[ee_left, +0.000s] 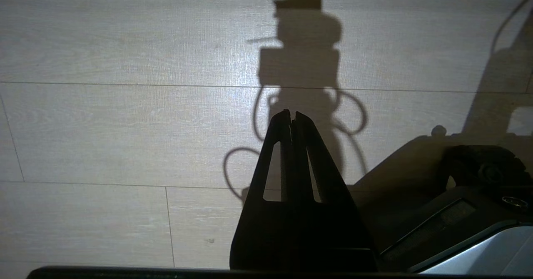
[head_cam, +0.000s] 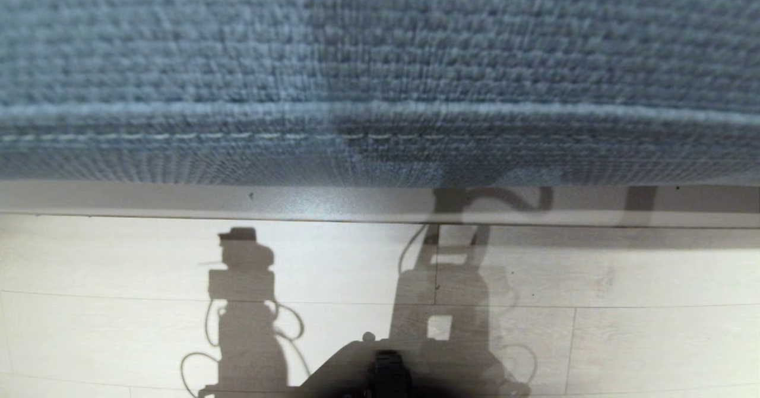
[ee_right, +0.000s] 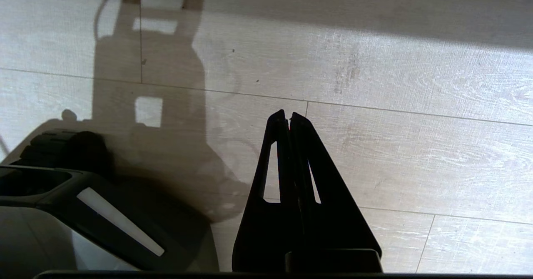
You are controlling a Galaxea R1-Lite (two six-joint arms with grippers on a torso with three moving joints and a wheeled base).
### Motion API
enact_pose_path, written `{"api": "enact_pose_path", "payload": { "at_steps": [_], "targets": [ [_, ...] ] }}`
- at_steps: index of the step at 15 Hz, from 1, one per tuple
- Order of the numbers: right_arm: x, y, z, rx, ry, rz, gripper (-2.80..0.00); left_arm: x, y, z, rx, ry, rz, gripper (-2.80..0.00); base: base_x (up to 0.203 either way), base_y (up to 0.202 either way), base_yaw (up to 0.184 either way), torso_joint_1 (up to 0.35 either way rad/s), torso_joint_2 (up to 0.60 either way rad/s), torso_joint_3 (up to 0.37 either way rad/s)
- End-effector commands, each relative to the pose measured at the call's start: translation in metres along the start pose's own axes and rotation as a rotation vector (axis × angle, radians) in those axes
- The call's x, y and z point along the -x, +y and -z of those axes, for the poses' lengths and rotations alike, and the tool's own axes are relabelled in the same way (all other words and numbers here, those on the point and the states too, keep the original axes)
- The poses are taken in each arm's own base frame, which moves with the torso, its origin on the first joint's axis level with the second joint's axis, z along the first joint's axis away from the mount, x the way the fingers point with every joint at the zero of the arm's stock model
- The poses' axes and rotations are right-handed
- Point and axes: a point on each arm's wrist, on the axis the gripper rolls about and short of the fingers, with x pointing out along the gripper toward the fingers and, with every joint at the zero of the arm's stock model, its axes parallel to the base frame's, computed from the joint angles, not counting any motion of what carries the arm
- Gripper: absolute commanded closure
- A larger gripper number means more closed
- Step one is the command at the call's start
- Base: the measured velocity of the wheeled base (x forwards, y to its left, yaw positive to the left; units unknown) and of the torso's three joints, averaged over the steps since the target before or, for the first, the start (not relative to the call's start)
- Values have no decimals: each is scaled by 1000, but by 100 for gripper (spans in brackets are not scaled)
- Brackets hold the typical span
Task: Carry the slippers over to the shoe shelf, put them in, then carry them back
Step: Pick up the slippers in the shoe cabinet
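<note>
So we were basically at the very start: both claws hung over bare floor, our left gripper (ee_left: 291, 114) pinched fully closed on nothing, right gripper (ee_right: 288, 115) the same. Nearest us was just our own base (head_cam: 386, 362) and pale wood floor (head_cam: 119, 267) with loads of open room either side. Past that ran a grey threshold strip (head_cam: 178, 199), then the stitched edge of a blue upholstered piece of furniture. No slippers or shoe shelf anywhere in sight, so we figured the next move was finding them first.
</note>
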Motion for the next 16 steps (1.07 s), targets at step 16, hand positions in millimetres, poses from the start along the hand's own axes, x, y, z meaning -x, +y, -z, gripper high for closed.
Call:
{"api": "enact_pose_path", "payload": {
  "at_steps": [16],
  "targets": [
    [0, 0, 0, 0, 0, -1, 0, 0, 0, 0, -1, 2, -1, 0, 0, 0, 0, 0, 0, 0]
  ]
}}
